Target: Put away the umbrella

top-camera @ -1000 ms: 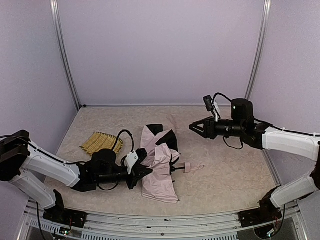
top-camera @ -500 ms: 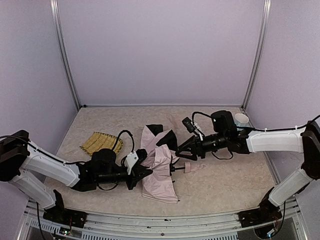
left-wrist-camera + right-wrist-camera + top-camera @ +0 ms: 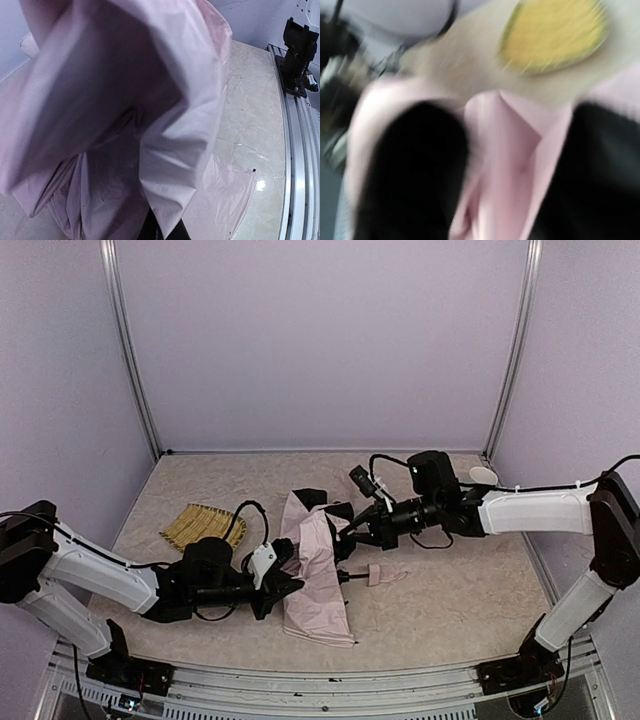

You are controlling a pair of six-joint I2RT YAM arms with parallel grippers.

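The pale pink umbrella (image 3: 318,580) lies half folded on the table's middle, its black shaft and small handle (image 3: 378,574) pointing right. My left gripper (image 3: 293,584) is low at its left side, shut on the fabric. In the left wrist view pink cloth (image 3: 150,115) fills the frame and covers the black fingertips (image 3: 150,234). My right gripper (image 3: 347,528) reaches in from the right at the canopy's far edge, shut on a pink fold. In the blurred right wrist view that fold (image 3: 515,150) runs between two black patches of the umbrella.
A yellow woven tray (image 3: 203,526) lies left of the umbrella, also seen as the yellow patch (image 3: 555,32) in the right wrist view. A small white object (image 3: 482,475) sits at the back right. The right arm's base (image 3: 297,55) stands by the metal front rail (image 3: 300,150).
My right arm swung left and down from mid-air to the umbrella, then shut on the canopy's far edge. The fabric there is drawn narrower. The left arm stayed put.
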